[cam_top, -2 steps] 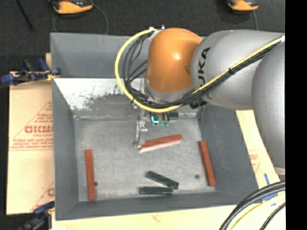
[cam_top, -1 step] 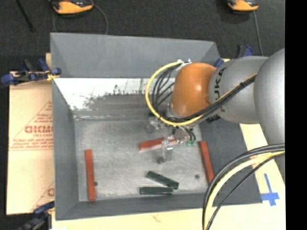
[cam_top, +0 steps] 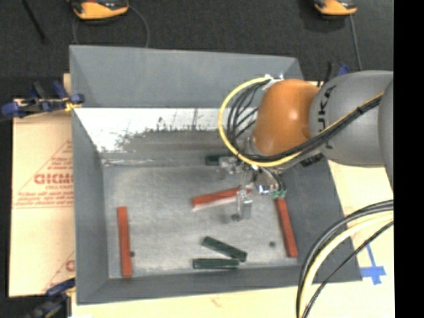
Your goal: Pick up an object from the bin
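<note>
The arm (cam_top: 354, 114) reaches leftward, gripper (cam_top: 242, 203) pointing down.

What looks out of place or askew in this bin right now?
The red stick in the middle and a dark green one near the front: both lie slanted, the red one's right end at the gripper, while the two other red sticks, left and right, run along the side walls of the bin. Nothing looks spilled or broken.

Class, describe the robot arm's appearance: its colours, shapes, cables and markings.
The arm is rounded and grey, with dark KUKA lettering. An orange dome-shaped cover caps its wrist, ringed by looping yellow and black cables. Below sits a small silvery gripper.
</note>
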Action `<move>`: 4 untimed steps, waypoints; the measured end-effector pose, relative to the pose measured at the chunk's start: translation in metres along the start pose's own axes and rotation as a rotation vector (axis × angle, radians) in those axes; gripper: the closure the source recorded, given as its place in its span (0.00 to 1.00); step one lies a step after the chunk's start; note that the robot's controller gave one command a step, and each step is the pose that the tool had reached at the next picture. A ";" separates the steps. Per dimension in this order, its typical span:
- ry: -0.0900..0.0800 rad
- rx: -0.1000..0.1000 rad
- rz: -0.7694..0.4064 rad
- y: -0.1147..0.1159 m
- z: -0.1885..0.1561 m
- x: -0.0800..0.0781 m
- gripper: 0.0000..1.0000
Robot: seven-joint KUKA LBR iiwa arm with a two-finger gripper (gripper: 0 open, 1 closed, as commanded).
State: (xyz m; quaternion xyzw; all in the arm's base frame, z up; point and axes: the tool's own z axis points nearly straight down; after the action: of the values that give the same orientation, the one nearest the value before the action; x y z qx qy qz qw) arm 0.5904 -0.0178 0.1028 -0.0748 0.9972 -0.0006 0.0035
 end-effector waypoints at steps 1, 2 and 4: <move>0.004 -0.001 0.159 -0.017 0.002 0.004 0.00; 0.006 -0.002 0.165 -0.018 0.034 0.006 0.00; 0.001 -0.002 0.167 -0.019 0.032 0.004 1.00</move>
State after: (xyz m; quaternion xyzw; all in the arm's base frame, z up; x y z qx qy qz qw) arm 0.5896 -0.0368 0.0705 0.0084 1.0000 0.0005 0.0028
